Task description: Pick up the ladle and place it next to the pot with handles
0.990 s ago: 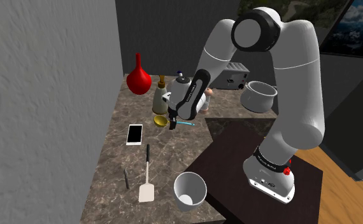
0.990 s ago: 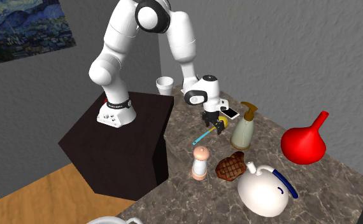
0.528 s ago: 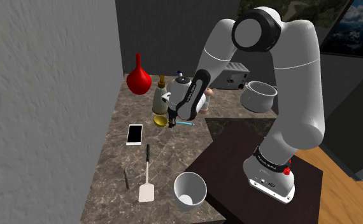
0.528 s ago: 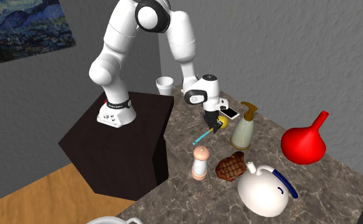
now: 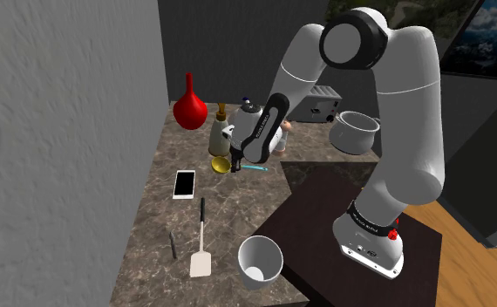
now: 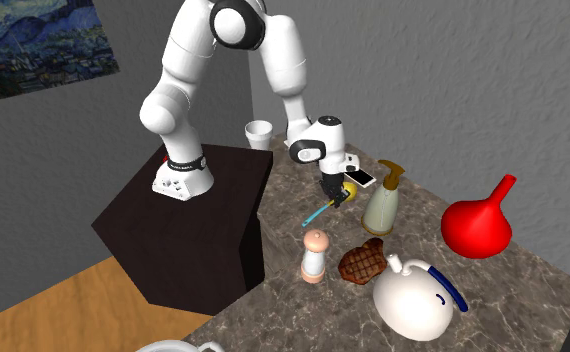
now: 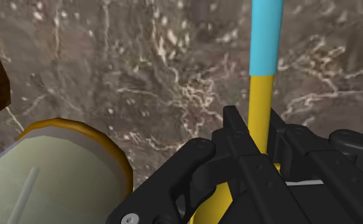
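Surface (image 5: 238, 209): dark veined stone that carries everything and wraps round the stand's corner.
Arm (image 5: 395, 105): arches over from the stand and reaches down toward the shoulder view's left, the wrist low over the stone.
Pot with handles (image 5: 355, 131): pale, at the shoulder view's upper right, just in front of a toaster (image 5: 316, 105) and well apart from the ladle.
Ladle (image 5: 221, 164): yellow bowl near the foot of a soap bottle (image 5: 219, 131), with the handle running from yellow to cyan toward the stand. I cannot tell whether it has left the stone.
Gripper (image 7: 261, 137): both black fingers (image 7: 236, 127) are pressed onto the yellow part of the handle, pinching it just below the cyan part.
Step in hand: the grasp looks made, so the pick-up is on the point of lifting; the carry and placing are not yet done.
Next move: a straight lift, high enough to clear the kettle (image 5: 248, 118) and shaker (image 5: 282, 138). Then a swing toward the pot, setting the ladle down on bare stone beside it.
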You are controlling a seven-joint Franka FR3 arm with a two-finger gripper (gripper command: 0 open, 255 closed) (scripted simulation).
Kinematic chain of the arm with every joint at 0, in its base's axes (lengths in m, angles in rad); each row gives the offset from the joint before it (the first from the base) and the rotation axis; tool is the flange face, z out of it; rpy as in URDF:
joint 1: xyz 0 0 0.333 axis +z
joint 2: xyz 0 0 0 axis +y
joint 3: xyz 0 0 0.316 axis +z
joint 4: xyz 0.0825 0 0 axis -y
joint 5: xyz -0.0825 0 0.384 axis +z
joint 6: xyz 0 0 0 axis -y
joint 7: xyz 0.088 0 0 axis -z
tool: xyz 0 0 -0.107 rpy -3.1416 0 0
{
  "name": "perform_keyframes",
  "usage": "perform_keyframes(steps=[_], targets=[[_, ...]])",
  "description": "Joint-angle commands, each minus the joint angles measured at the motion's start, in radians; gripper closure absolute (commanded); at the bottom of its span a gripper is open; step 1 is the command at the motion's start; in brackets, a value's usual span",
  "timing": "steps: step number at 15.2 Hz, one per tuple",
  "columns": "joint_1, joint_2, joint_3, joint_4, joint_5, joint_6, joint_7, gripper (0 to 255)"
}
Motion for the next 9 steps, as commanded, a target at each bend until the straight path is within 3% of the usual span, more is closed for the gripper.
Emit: perform_keyframes(steps=[1, 9], targets=[[-0.004, -0.026, 0.002, -0.007, 0.0, -0.018, -0.003, 255], [-0.015, -0.147, 0.013, -0.042, 0.004, -0.105, -0.016, 255]])
